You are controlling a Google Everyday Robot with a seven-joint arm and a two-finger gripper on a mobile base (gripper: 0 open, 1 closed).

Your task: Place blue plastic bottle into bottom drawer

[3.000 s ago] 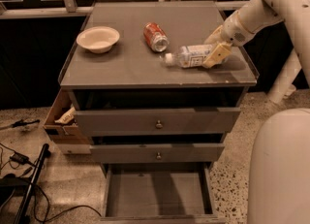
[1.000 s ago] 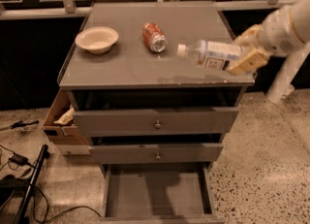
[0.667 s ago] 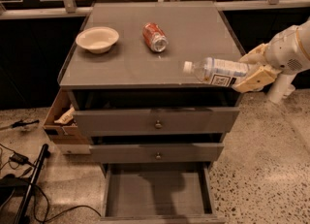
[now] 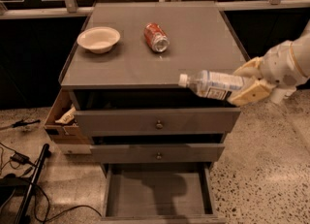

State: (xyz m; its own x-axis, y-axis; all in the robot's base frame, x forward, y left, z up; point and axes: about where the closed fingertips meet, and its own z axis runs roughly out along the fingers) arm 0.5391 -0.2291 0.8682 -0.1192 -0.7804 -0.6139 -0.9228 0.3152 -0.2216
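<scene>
One blue plastic bottle (image 4: 213,84), small and clear with a white cap and a pale blue-and-white label, is in my grip. The robot's single two-finger gripper (image 4: 237,86) is clamped across the bottle's base end, with one tan finger above it and one below. The bottle lies almost level in the air, cap pointing left, and from my view it crosses the front right edge of the grey cabinet top (image 4: 193,48). The gripper and the white arm behind it sit off the cabinet's right side.

I count three drawers in the cabinet. The upper grey drawer (image 4: 121,121) and the middle grey drawer (image 4: 121,154) each carry one small round knob. The third, the bottom drawer (image 4: 155,199), is a wide shallow grey box that is pulled out, and its flat floor shows only a shadow. The bottle is well above that drawer and off to its right, not in it.

Two things rest on the top, well apart from the bottle: one shallow white bowl (image 4: 99,39) toward the left and one red soda can (image 4: 156,37) on its side near the middle. One open brown cardboard box (image 4: 59,121) sits against the cabinet's left side, with something pale crumpled inside. A few black cables (image 4: 19,159) trail over the speckled floor (image 4: 261,169) at the lower left.
</scene>
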